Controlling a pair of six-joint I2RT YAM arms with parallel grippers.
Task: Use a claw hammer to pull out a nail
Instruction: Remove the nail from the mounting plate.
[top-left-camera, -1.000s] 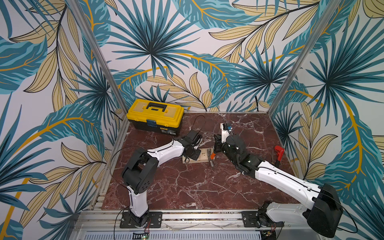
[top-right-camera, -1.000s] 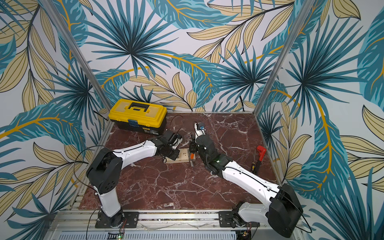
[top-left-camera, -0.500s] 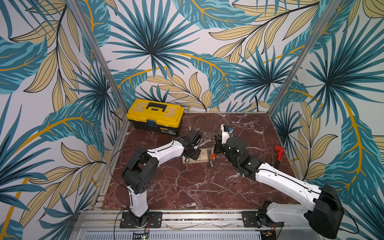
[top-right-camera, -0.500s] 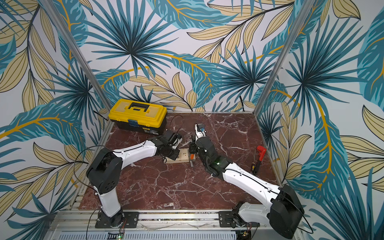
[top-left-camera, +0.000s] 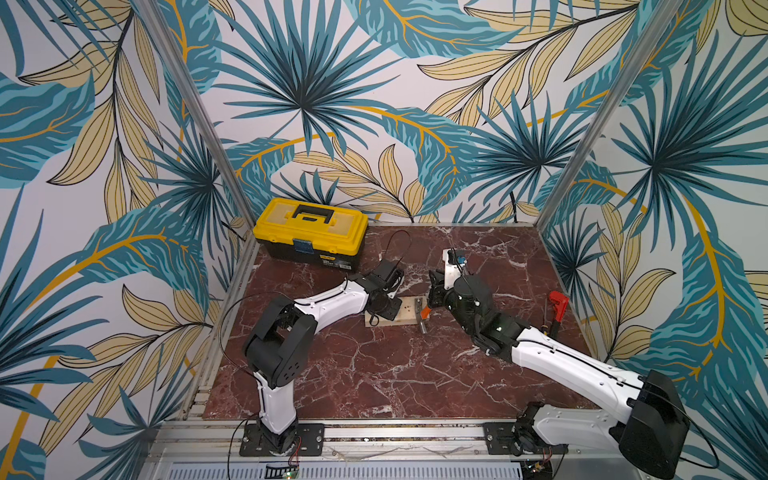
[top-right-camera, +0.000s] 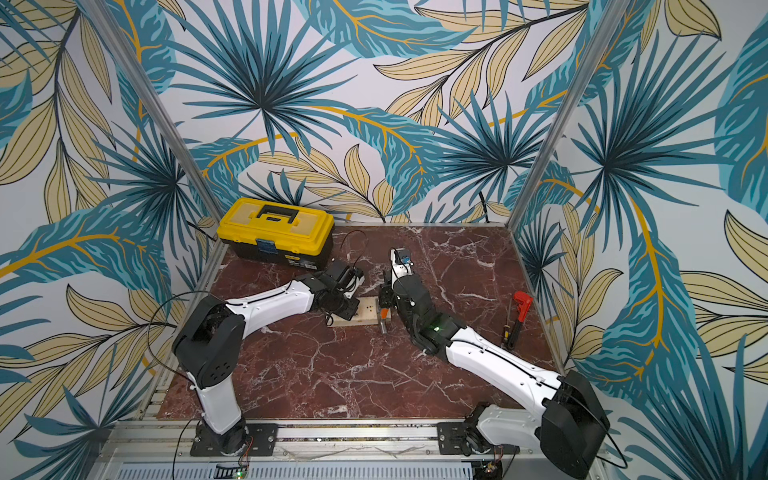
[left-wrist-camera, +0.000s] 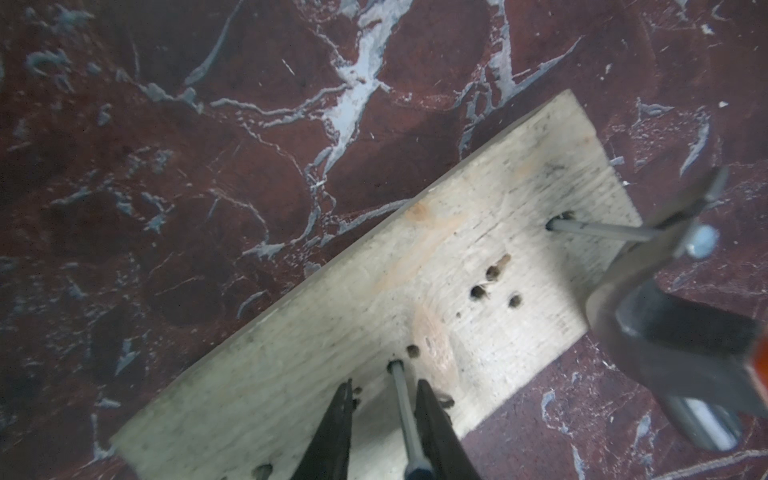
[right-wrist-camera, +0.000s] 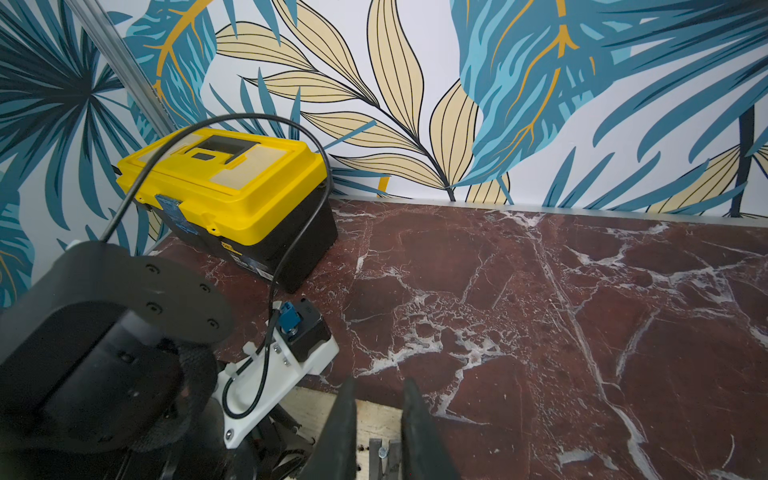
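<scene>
hammer work, in both top views: the claw hammer (top-left-camera: 423, 324) sits at the 3 o'clock end of the wooden board (top-left-camera: 401, 316), near the middle of the marble table (top-left-camera: 374, 374). the right gripper (top-left-camera: 428, 306) is clamped on its orange shaft, with the silver head low beside the board's edge; i judge that lets the claw lever against the wood. the left gripper (top-left-camera: 386, 309) rests on the board's 9 o'clock end, i think to pin it down against the pull. the yellow toolbox (top-right-camera: 276, 237) stands at 11 o'clock and the red-headed tool (top-right-camera: 521, 305) at 3 o'clock, both well apart from the job.

left wrist view: the left jaws stand apart, straddling a second nail (left-wrist-camera: 401, 399) without squeezing it, fingertips (left-wrist-camera: 340, 411) seemingly down on the board. farther along, the nail (left-wrist-camera: 602, 230) stands in its hole with its head caught in the fork of the claw. the hammer looks large: silver head, curved forked claw, a sliver of orange shaft.

right wrist view: the right fingers (right-wrist-camera: 343, 432) frame the claw's slot, the nail head seated in it; the shaft they hold is out of sight here. the nail is not yet out.
</scene>
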